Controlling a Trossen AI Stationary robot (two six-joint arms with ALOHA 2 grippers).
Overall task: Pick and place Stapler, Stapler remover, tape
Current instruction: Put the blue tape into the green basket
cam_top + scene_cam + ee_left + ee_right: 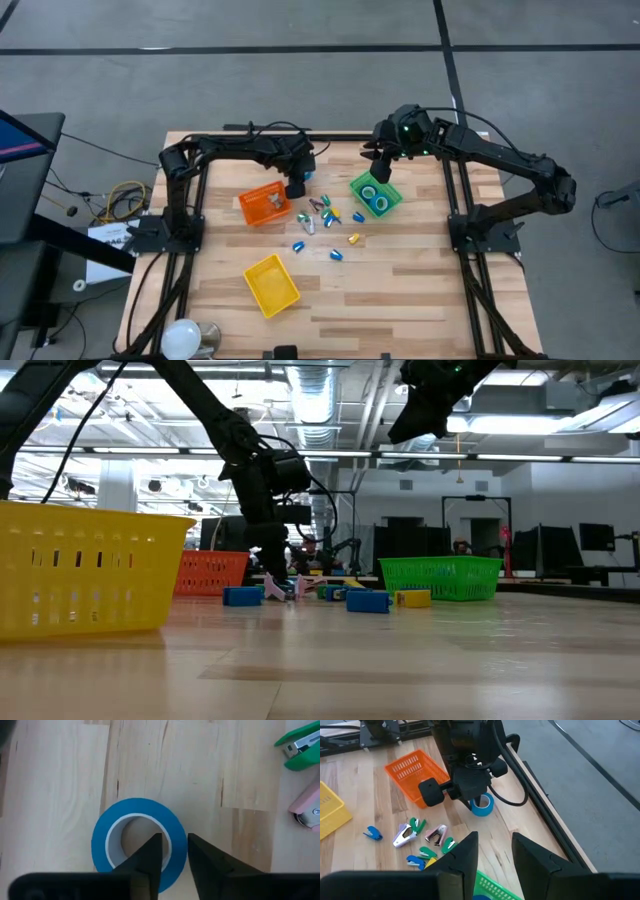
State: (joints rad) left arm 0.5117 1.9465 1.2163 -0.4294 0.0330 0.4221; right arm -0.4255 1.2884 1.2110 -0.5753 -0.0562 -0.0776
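Beside the orange bin: the left tool (174, 865) is down at the tabletop (420, 285), straddling the wall of a blue tape roll (136, 840) that lies flat, hole upward.
Left tool, state: one finger (150, 857) sits inside the pale core and the other outside the blue rim; the jaws stand narrow about the wall, yet whether they already pinch it cannot be told.
The deciding relation: the roll's axis stands upright and its wall runs between the two fingers, so the grip goes across the wall's thickness, not across the whole roll.
Tape roll, place: on bare wood just beside the orange bin (265, 204), on the side toward the green bin (388, 203); the right wrist view shows it directly under the left arm's wrist.
Nearer arm: the left, by far; it is on the roll, while the right is well apart from it.
Right tool (495, 851): raised over the green bin, fingers partly spread with nothing between them.
Green bin, contents: two more blue rolls (376, 196) appear to lie in it, so this one looks like the last of the tape.
Other items: small staplers and removers (325, 214) lie scattered between the bins, near the roll but not touching it; a yellow bin (271, 284) stands well apart.
Judged next need: close on the wall, lift straight up, carry toward the green bin.
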